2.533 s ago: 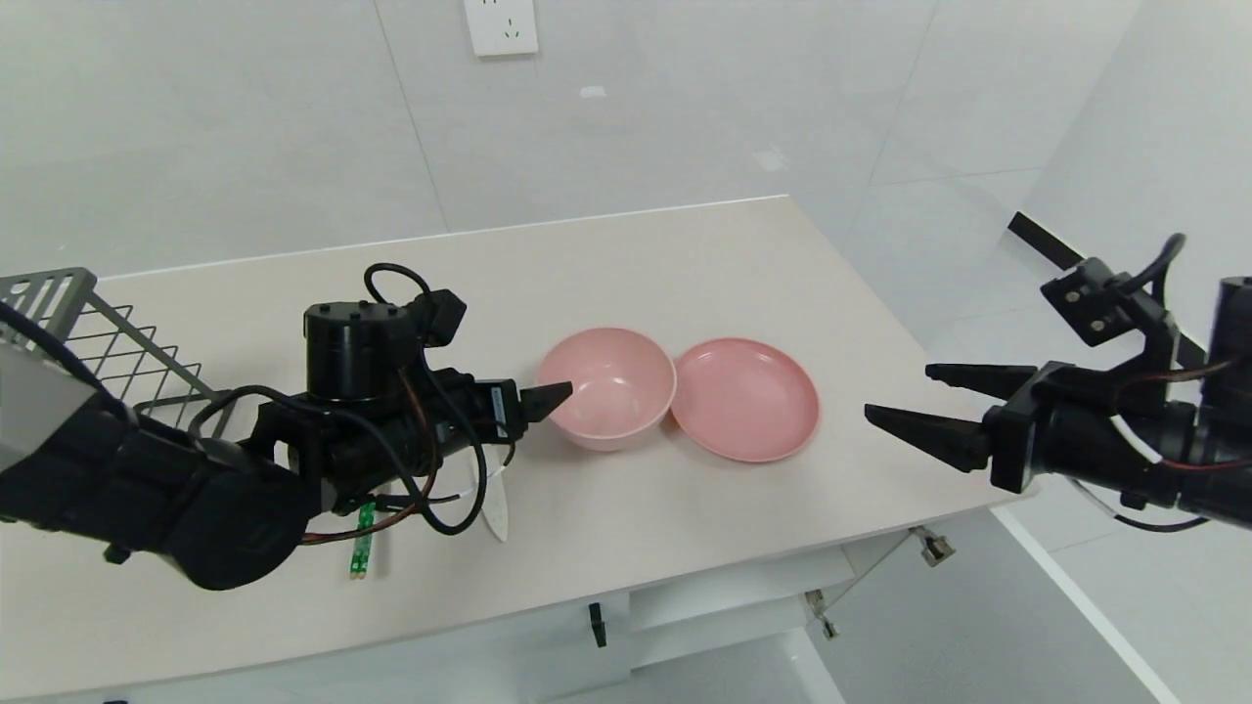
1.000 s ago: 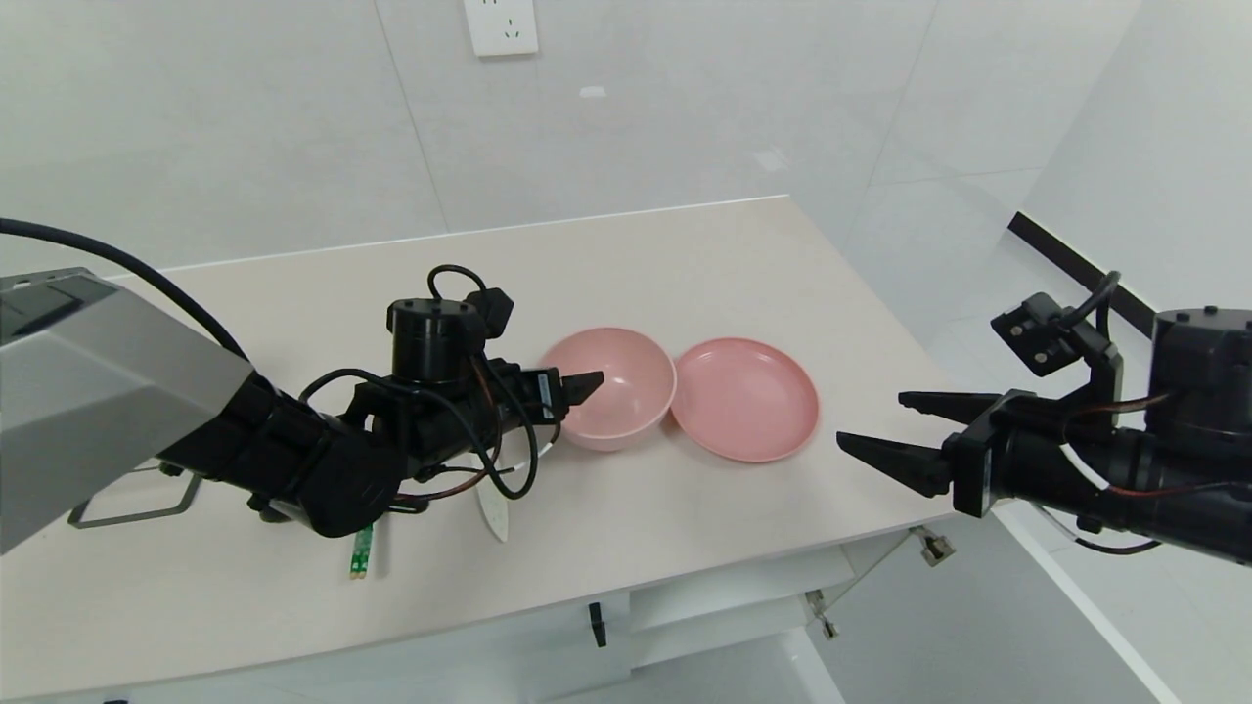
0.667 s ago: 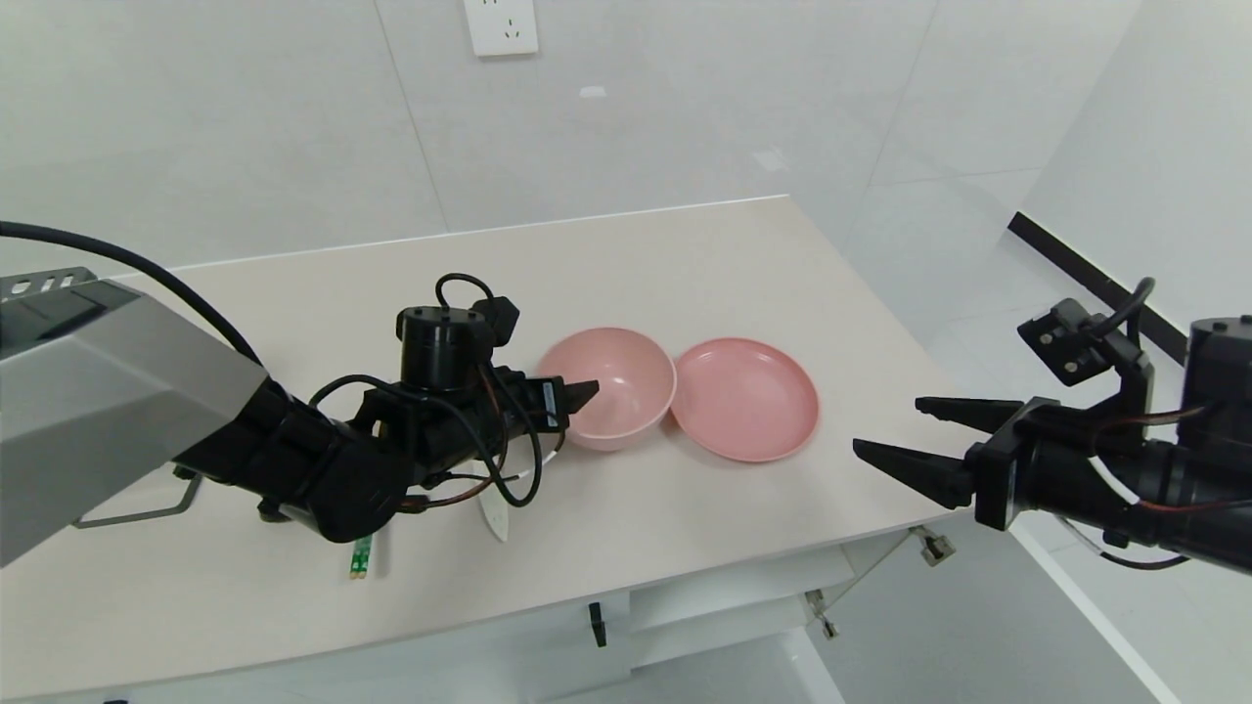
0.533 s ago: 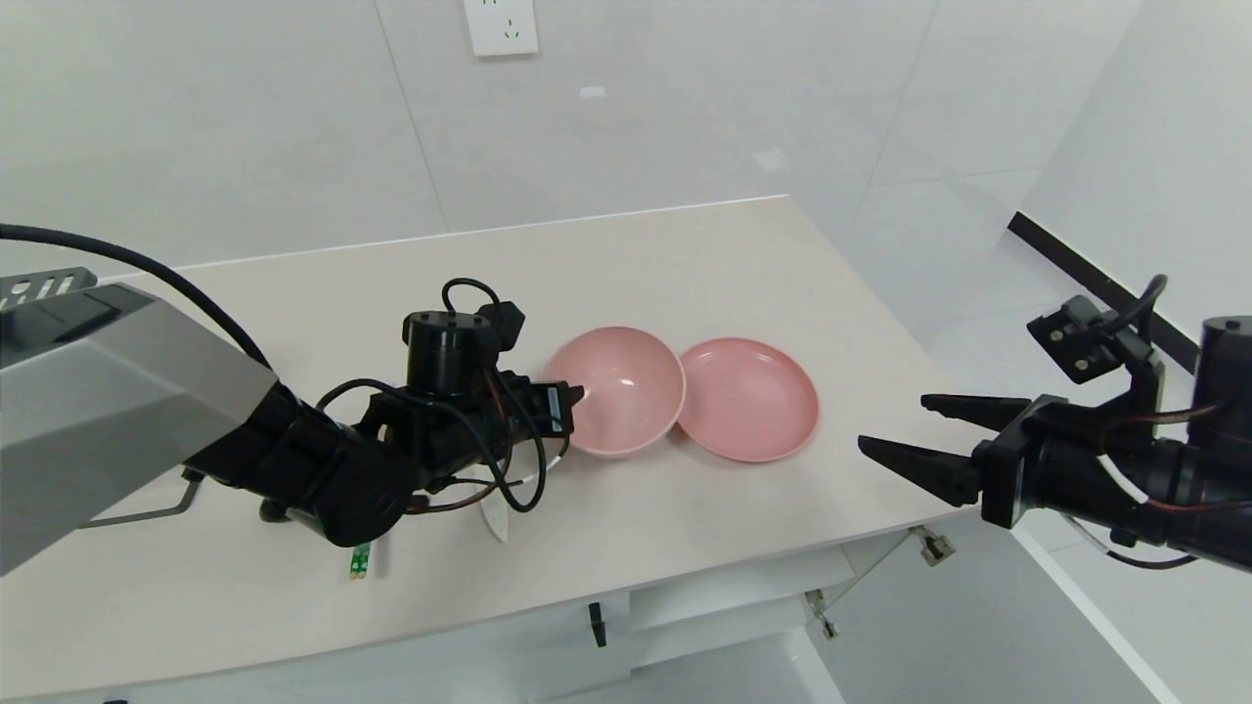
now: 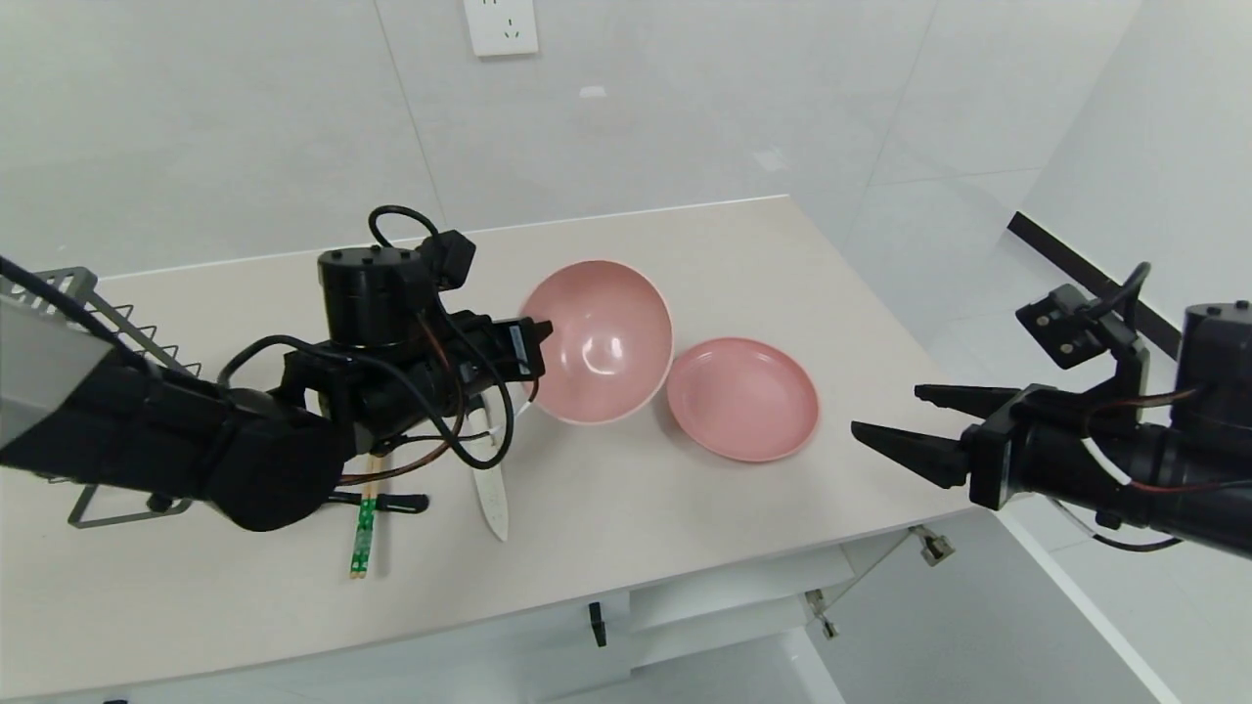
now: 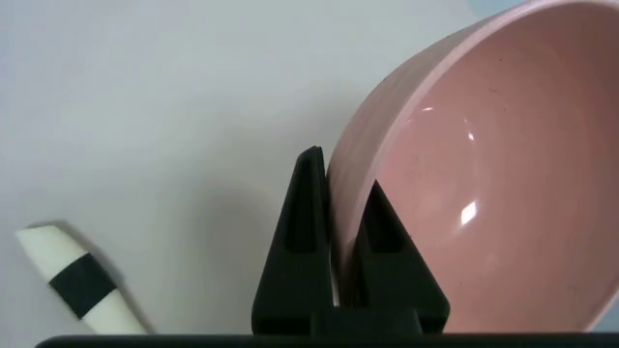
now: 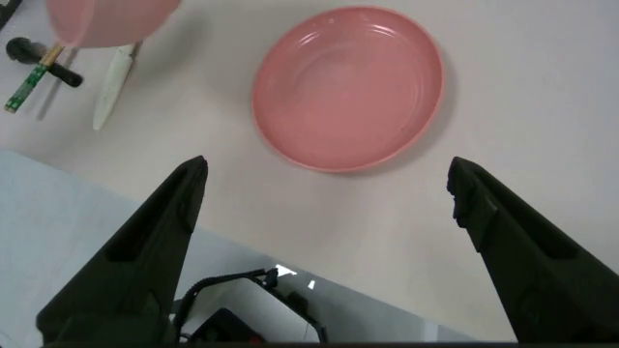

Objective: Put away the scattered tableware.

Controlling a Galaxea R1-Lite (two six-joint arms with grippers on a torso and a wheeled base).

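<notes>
Pinching the rim of the pink bowl [image 5: 606, 337], the left gripper [image 5: 536, 337] is now carrying it tilted above the table [image 5: 704, 254]; moments ago it was sitting beside the pink plate [image 5: 743, 399]. That is likely freeing it for the wire rack [image 5: 59, 293]. The right gripper [image 5: 919, 425] is waiting spread open off the table's edge.

At the left wrist, both fingers [image 6: 308, 208] are clamping the bowl's wall.

At the right wrist, the plate is lying untouched between the parted jaws, with the spoon [image 7: 111, 77] and chopsticks [image 7: 24, 87] awaiting collection.
</notes>
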